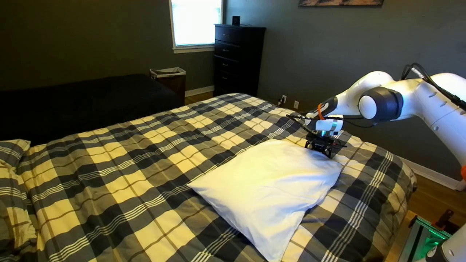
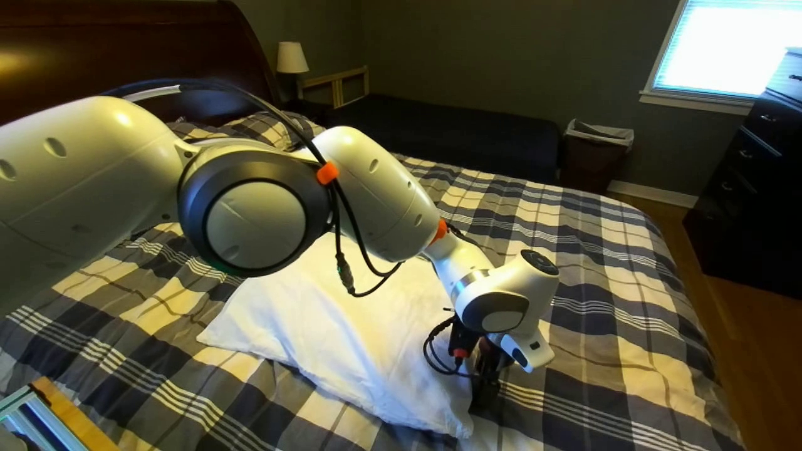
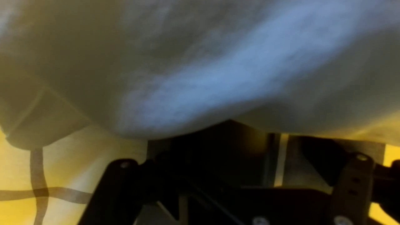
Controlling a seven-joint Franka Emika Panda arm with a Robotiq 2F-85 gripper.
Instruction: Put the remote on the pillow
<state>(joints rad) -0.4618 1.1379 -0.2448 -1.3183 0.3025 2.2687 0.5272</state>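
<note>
The white pillow (image 1: 262, 182) lies on the checked bed; it also shows in an exterior view (image 2: 351, 338), partly behind the arm. My gripper (image 1: 320, 149) points down at the pillow's edge, low over the bedding; in an exterior view it (image 2: 485, 385) is right beside the pillow's corner. In the wrist view the pillow (image 3: 218, 68) fills the upper half and overhangs the jaws (image 3: 247, 159). The fingers stand apart, with striped bedding showing between them. A black shape (image 3: 218, 153) lies between them in deep shadow; I cannot tell whether it is the remote. The remote is not identifiable elsewhere.
Checked bedding (image 1: 145, 174) surrounds the pillow, with a plaid pillow (image 1: 12, 153) at the far left. The bed's edge drops to a wooden floor (image 2: 752, 351). A dark dresser (image 1: 238, 60) and a hamper (image 1: 171, 82) stand beyond the bed.
</note>
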